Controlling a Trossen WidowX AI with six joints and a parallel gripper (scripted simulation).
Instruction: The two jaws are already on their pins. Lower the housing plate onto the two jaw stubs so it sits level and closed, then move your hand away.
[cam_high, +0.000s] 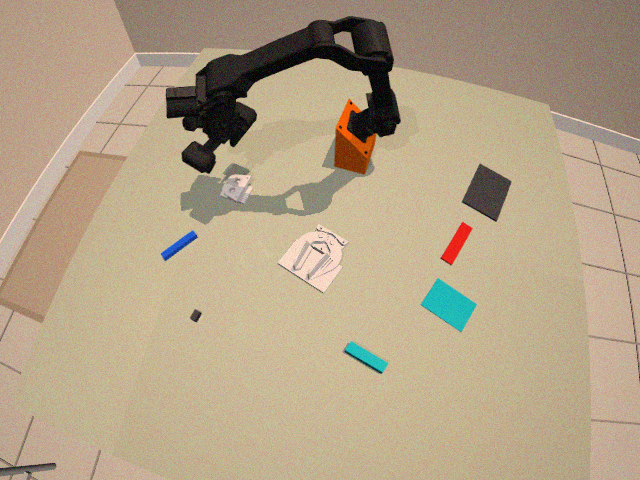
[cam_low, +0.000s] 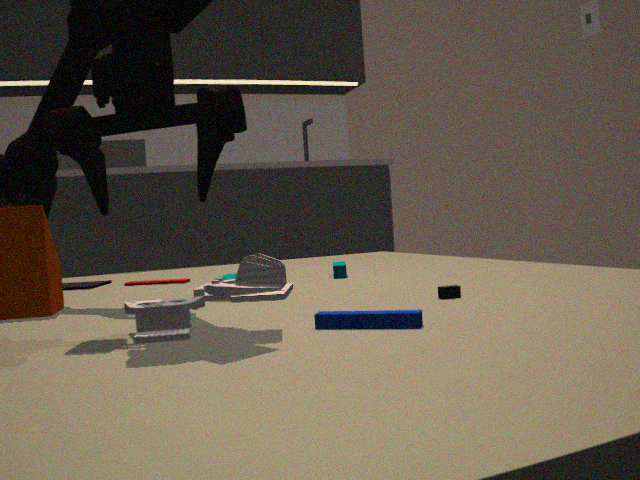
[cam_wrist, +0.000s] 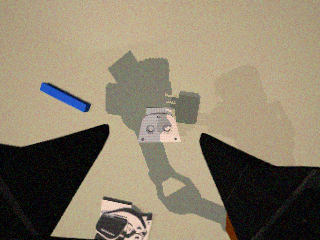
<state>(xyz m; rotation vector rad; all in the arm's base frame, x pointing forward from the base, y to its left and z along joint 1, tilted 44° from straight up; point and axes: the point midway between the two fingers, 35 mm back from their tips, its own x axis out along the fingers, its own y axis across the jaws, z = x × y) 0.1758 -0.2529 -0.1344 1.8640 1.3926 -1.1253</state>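
Note:
The housing plate is a small pale piece with two round holes in its top face. It stands on the table, with its holed face raised on an upright wall above a lower flange. My gripper is wide open and empty, pointing down, high above the housing plate. The white base lies apart from the plate, nearer the middle of the table. Two long jaws stand on it side by side. The pins and stubs are too small to make out clearly.
A blue bar lies near the housing plate. The orange arm mount stands behind the base. A small black block, a teal bar, a teal plate, a red bar and a dark plate lie around.

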